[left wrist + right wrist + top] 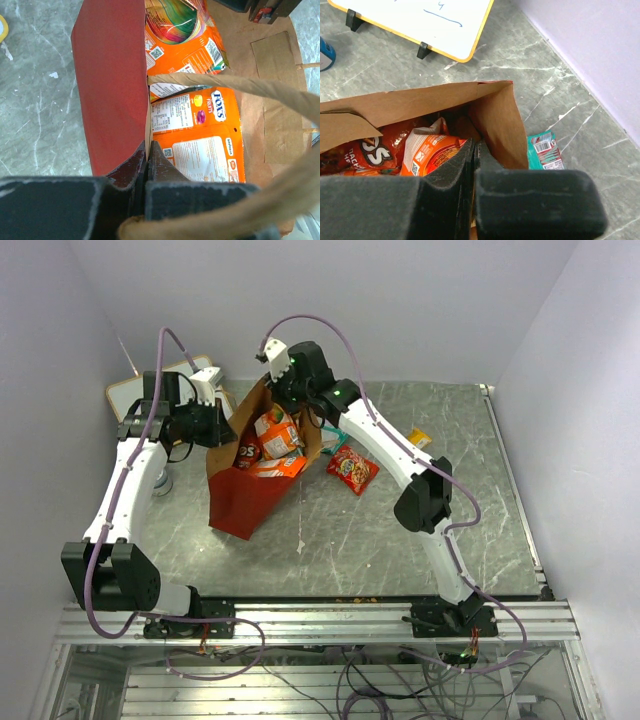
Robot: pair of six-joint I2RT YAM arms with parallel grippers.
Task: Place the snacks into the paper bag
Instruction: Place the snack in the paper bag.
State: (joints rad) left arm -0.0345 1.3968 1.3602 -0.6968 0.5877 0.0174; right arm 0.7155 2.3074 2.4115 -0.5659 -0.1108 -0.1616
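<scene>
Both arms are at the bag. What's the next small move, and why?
Probably open the right gripper at the bag's mouth, to let go of whatever it may be gripping, which is unclear, and back off, leaving the left gripper pinching the bag: a red packet and a teal packet lie outside, on the right arm's side.

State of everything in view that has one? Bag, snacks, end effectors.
paper bag: mouth open, partly filled
left end effector: shut on paper bag wall
right end effector: shut at the bag's mouth, grip unclear
orange packets: inside the bag
red packet: outside the bag
teal packet: outside, beside the bag
</scene>
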